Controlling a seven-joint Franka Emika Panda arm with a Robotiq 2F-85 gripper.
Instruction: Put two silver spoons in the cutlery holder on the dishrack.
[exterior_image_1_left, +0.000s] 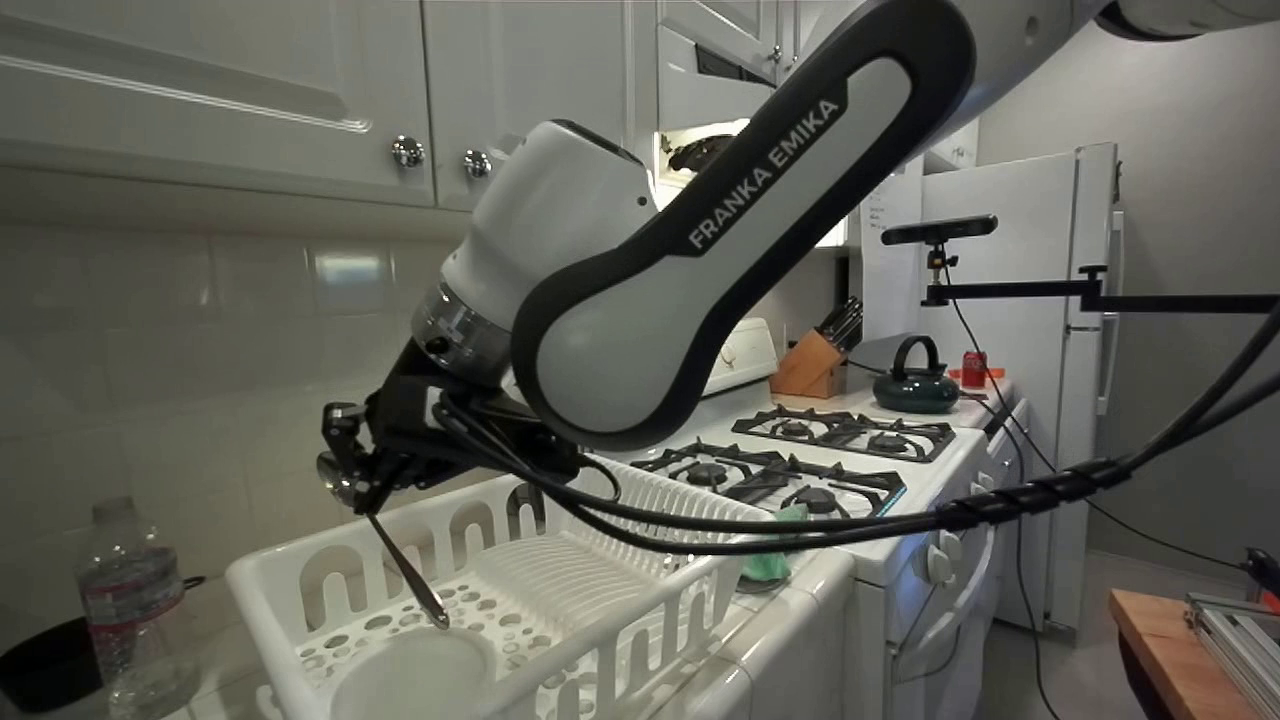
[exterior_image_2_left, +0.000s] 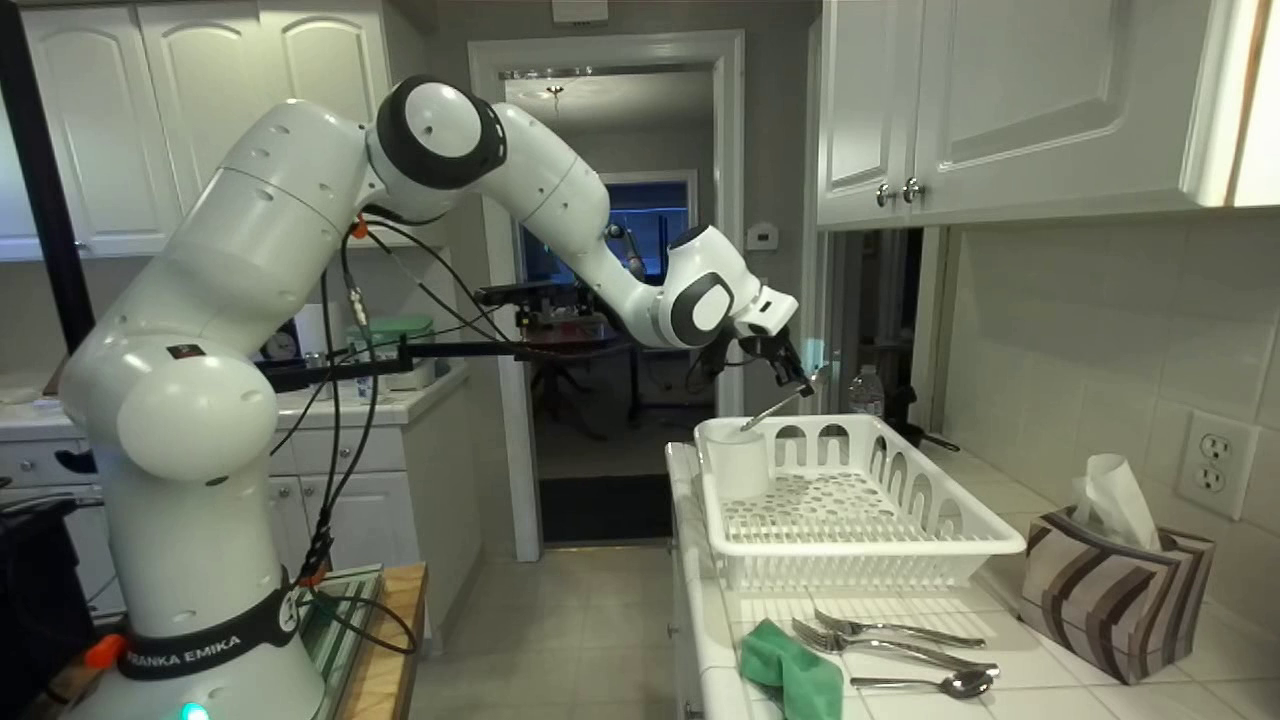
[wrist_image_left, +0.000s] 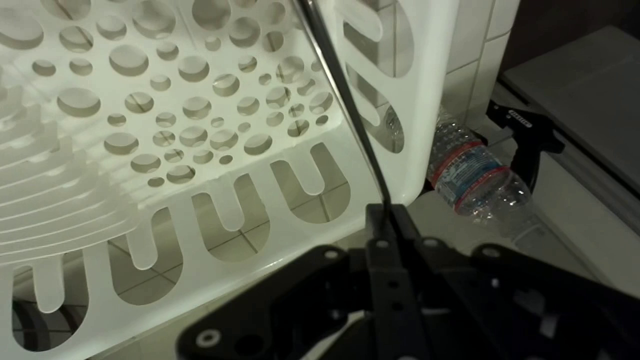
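The dishrack (exterior_image_1_left: 300, 625) is large, white and slotted; it shows in both exterior views (exterior_image_2_left: 985, 535) and the wrist view (wrist_image_left: 300, 235). A round white cup, apparently the cutlery holder (exterior_image_2_left: 738, 465), stands in its corner; its top shows in an exterior view (exterior_image_1_left: 415, 670). My gripper (wrist_image_left: 387, 217) is shut on a silver spoon (wrist_image_left: 340, 85), seen in both exterior views (exterior_image_1_left: 362, 492) (exterior_image_2_left: 806, 386). The spoon's bowl is up, its handle slants down to the cup's rim. I cannot tell whether the tip is inside. Another spoon (exterior_image_2_left: 965, 685) lies on the counter.
Two forks (exterior_image_2_left: 890, 630) lie beside the loose spoon, near a green cloth (exterior_image_2_left: 795, 670) and a tissue box (exterior_image_2_left: 1115, 590). A water bottle (exterior_image_1_left: 135, 610) stands beyond the rack's end. Cabinets (exterior_image_1_left: 210, 90) hang above. A stove (exterior_image_1_left: 800, 480) stands beside the counter.
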